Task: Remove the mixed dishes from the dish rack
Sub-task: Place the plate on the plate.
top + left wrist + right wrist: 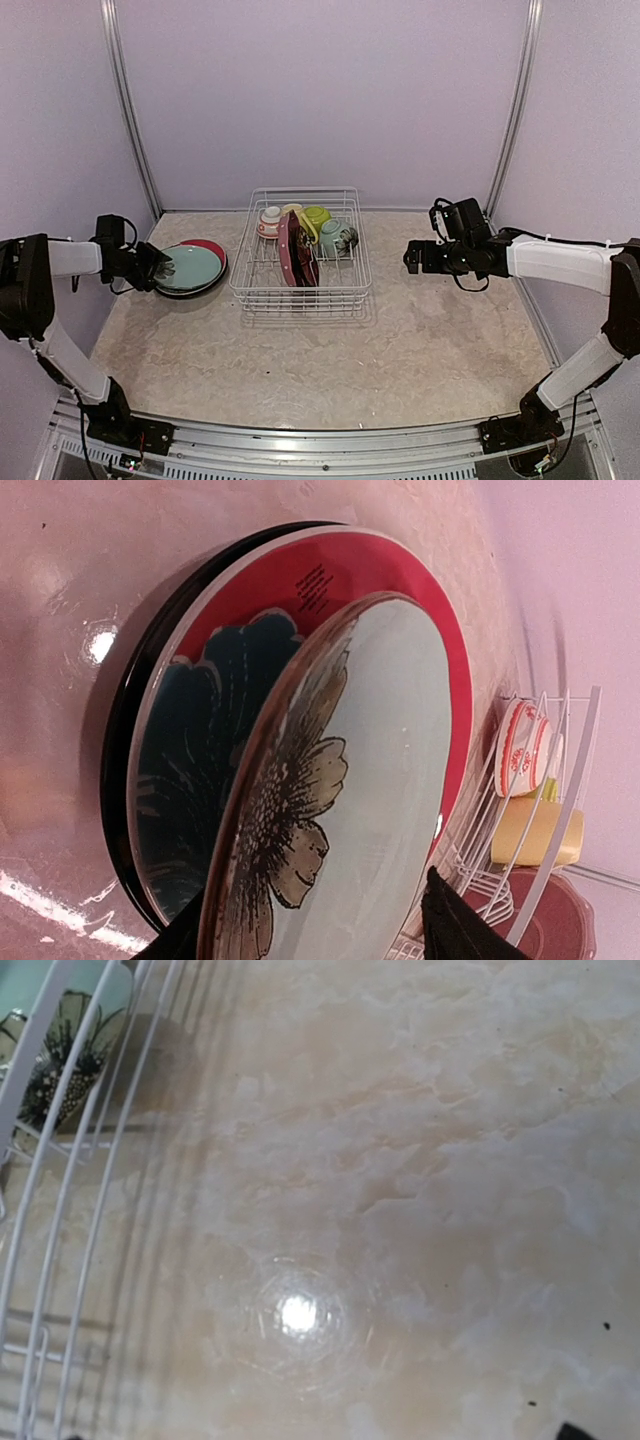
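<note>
Placement step — your left gripper point(159, 268) is letting go of the pale teal flower plate point(380, 780), tilted over the plate stack point(300, 580) left of the dish rack point(300, 298) — opening of the right gripper point(411, 257) cannot be told.

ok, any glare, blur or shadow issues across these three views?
Top external: even, soft light and sharp, with only a faint shadow under the dish rack. Left wrist: small glare spots on the table; the pale blue plate fills much of the frame, its near rim slightly soft. Right wrist: one bright round reflection on the table, and the dish rack wires at the left edge are blurred.
</note>
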`<state>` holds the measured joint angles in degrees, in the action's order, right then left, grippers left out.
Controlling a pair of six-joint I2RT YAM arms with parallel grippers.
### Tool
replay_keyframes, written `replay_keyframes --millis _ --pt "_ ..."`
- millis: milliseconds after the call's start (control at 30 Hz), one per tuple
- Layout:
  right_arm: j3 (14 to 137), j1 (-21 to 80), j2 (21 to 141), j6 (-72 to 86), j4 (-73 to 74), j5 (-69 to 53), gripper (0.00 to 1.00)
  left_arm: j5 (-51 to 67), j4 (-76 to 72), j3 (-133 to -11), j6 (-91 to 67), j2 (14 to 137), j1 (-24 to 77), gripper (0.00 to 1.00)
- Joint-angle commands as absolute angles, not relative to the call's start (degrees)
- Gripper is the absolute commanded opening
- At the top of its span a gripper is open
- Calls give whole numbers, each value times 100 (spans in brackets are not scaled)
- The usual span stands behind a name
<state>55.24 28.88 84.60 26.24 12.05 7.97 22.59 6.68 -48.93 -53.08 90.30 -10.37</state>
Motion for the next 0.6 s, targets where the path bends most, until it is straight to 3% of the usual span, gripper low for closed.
replay_keyframes --millis 0,200,433,567 --pt "5515 2971 8483 2614 1166 806 100 1940 1209 -5196 -5068 8804 -927 63" --pt "5528 2971 8499 2594 1159 796 100 1663 1533 -5364 -5030 8852 -815 71" --pt "5473 2971 8397 2604 1202 881 100 1415 1662 -5580 -5038 8994 -728 88" --pt "5435 2970 8337 2627 1207 867 100 1256 1805 -5794 -4983 9092 -618 91"
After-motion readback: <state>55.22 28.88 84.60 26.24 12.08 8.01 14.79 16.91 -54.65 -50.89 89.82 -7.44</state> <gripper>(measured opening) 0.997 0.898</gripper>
